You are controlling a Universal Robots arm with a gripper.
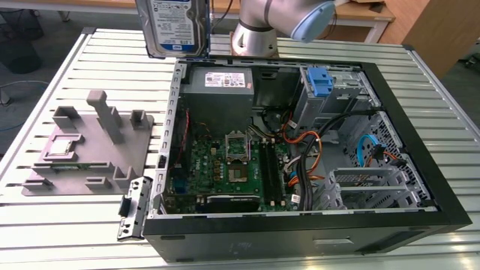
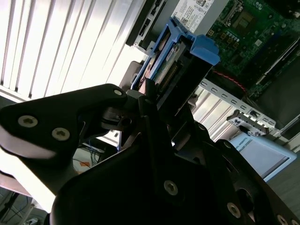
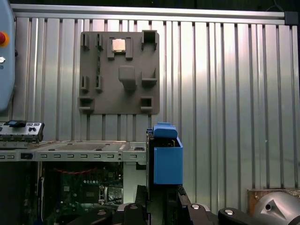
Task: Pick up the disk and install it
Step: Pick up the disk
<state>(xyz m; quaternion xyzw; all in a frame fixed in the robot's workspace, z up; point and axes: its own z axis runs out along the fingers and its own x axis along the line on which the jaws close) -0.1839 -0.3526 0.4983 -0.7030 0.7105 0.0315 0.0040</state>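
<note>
The disk (image 1: pixel 176 28), a silver drive with a white-and-blue label, hangs upright in the air above the table, just beyond the open case's far corner on the exterior view's left. In the second wrist view the disk (image 2: pixel 180 56) shows its blue rails and connector edge, with my gripper (image 2: pixel 164 101) shut on it, black fingers (image 2: pixel 150 122) on either side. In the first wrist view the disk's blue rail (image 3: pixel 166 161) rises from between the gripper (image 3: pixel 159 201) parts.
The open computer case (image 1: pixel 390 112) lies on a slatted metal table (image 1: pixel 67 225). Inside are a grey power-supply box (image 1: pixel 225 81), a motherboard (image 1: pixel 225 163), cables and a metal cage with a blue latch (image 1: pixel 320 84). A grey fixture plate (image 1: pixel 90 146) lies beside the case. The arm's base (image 1: pixel 255 34) stands behind it.
</note>
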